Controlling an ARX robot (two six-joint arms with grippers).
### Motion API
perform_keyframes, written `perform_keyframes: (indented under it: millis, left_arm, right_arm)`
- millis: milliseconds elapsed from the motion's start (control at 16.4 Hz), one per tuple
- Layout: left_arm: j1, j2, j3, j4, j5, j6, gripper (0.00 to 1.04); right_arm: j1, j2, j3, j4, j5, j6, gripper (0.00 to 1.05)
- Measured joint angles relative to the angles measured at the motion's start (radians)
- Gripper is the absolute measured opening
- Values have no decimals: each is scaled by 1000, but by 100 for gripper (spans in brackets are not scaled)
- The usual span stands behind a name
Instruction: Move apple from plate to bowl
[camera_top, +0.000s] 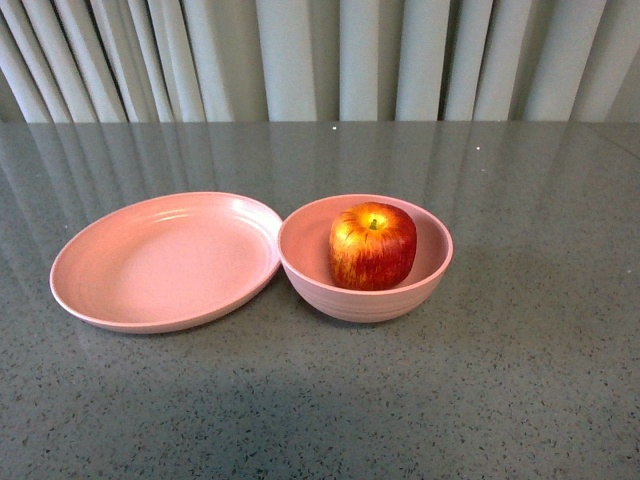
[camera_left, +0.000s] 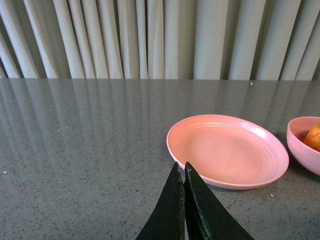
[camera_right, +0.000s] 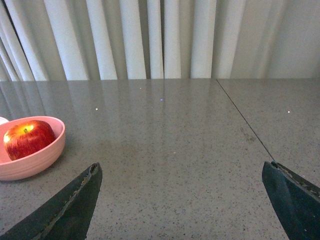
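Observation:
The red apple (camera_top: 372, 246) with a yellow patch round its green stem sits upright inside the deep pink bowl (camera_top: 365, 300). The wide pink plate (camera_top: 165, 262) lies empty to the bowl's left, its rim touching the bowl. Neither arm shows in the front view. My left gripper (camera_left: 181, 167) is shut and empty, above the table just short of the plate (camera_left: 227, 150); the bowl's edge (camera_left: 302, 147) and a bit of apple (camera_left: 315, 137) show beside it. My right gripper (camera_right: 182, 167) is open and empty, well apart from the bowl (camera_right: 30, 160) holding the apple (camera_right: 28, 138).
Everything rests on a grey speckled table (camera_top: 520, 380). Pale pleated curtains (camera_top: 320, 60) hang behind its far edge. A thin seam (camera_right: 245, 120) runs across the tabletop in the right wrist view.

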Motion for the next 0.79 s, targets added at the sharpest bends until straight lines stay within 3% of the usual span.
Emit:
perform_keyframes:
  millis: [365,791]
  left_arm:
    - [0,0,0,0,1,-1,2]
    - [0,0,0,0,1,0,82]
  right_arm:
    - [0,0,0,0,0,0,98]
    - [0,0,0,0,0,0,98]
